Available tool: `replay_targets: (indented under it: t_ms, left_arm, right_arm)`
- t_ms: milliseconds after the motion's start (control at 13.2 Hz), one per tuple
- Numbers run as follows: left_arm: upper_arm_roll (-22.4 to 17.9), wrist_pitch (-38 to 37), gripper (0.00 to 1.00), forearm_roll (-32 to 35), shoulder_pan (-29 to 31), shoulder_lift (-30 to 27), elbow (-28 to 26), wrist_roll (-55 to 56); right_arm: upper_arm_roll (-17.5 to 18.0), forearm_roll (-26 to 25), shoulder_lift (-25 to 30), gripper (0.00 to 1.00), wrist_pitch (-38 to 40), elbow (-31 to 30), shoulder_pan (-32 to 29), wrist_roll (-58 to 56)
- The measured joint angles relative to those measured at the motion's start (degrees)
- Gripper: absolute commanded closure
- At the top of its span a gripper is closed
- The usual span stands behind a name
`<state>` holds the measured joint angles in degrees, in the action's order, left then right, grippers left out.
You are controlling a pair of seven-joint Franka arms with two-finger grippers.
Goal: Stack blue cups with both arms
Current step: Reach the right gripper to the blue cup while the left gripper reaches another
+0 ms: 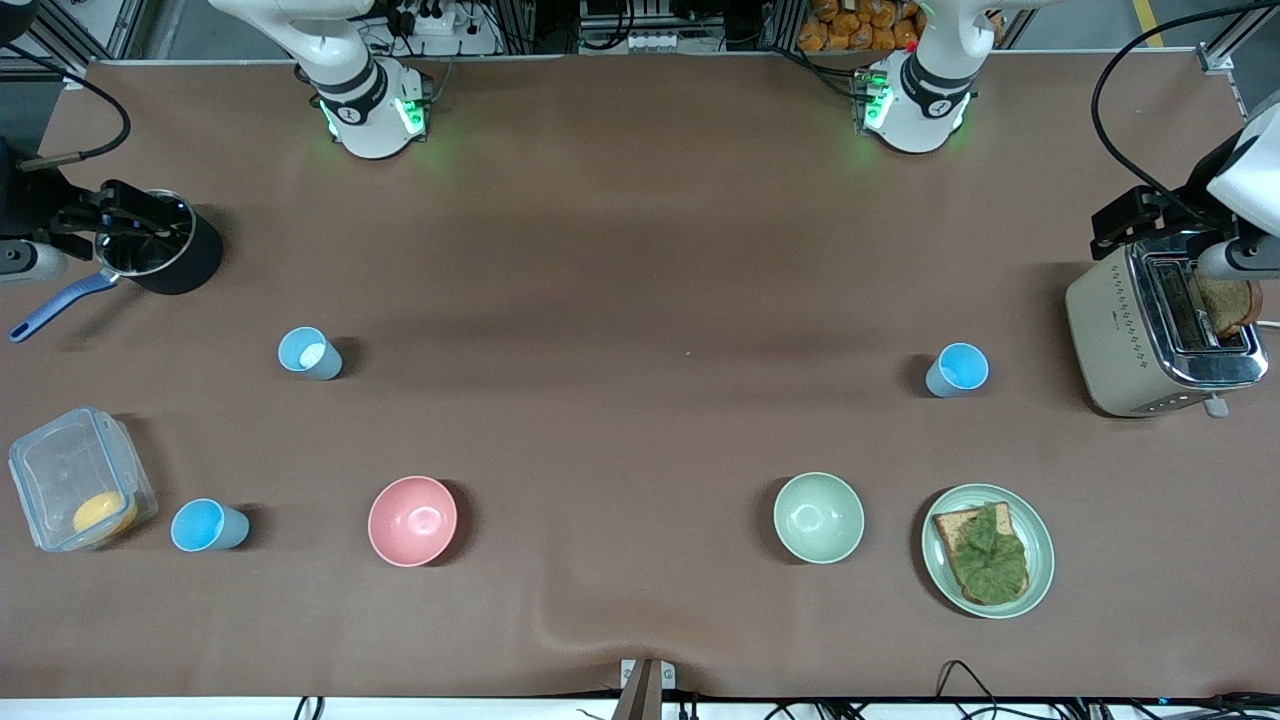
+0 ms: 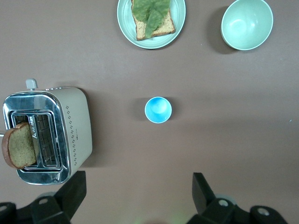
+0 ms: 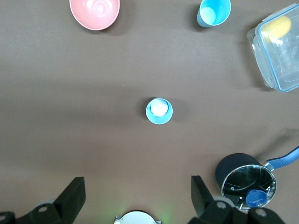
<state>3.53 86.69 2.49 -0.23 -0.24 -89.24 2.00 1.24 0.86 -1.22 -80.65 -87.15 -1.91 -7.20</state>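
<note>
Three blue cups stand upright and apart. A pale grey-blue cup with a whitish inside (image 1: 310, 353) stands toward the right arm's end and shows in the right wrist view (image 3: 159, 110). A brighter blue cup (image 1: 208, 526) stands nearer the front camera, beside the clear box (image 3: 214, 11). A sky blue cup (image 1: 957, 370) stands toward the left arm's end beside the toaster (image 2: 158, 109). My left gripper (image 2: 138, 182) is open and empty, high over the table above that cup. My right gripper (image 3: 136, 184) is open and empty, high over the pale cup. Both grippers show in the front view.
A pink bowl (image 1: 412, 520), a pale green bowl (image 1: 818, 517) and a plate (image 1: 1040, 560) with toast and lettuce lie nearer the front camera. A toaster (image 1: 1120, 330) holding bread is at the left arm's end. A black pot (image 1: 185, 262) and a clear box (image 1: 75, 490) are at the right arm's end.
</note>
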Motion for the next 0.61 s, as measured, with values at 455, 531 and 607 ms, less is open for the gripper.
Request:
replay_targets:
  t_ms: [455, 531, 607]
  left_arm:
    - [0.0, 1.6, 0.0, -1.1, 0.7, 0.1, -1.0, 0.0]
    - [0.0, 3.9, 0.0, -1.5, 1.1, 0.2, -2.9, -0.1]
    - [0.0, 6.8, 0.0, -1.6, 1.3, 0.3, -5.2, -0.1]
  right_arm:
    - [-0.2, 0.0, 0.0, 0.0, 0.0, 0.0, 0.0, 0.0]
    - [-0.2, 0.0, 0.0, 0.0, 0.0, 0.0, 0.0, 0.0]
    - [-0.2, 0.0, 0.0, 0.0, 0.0, 0.0, 0.0, 0.0]
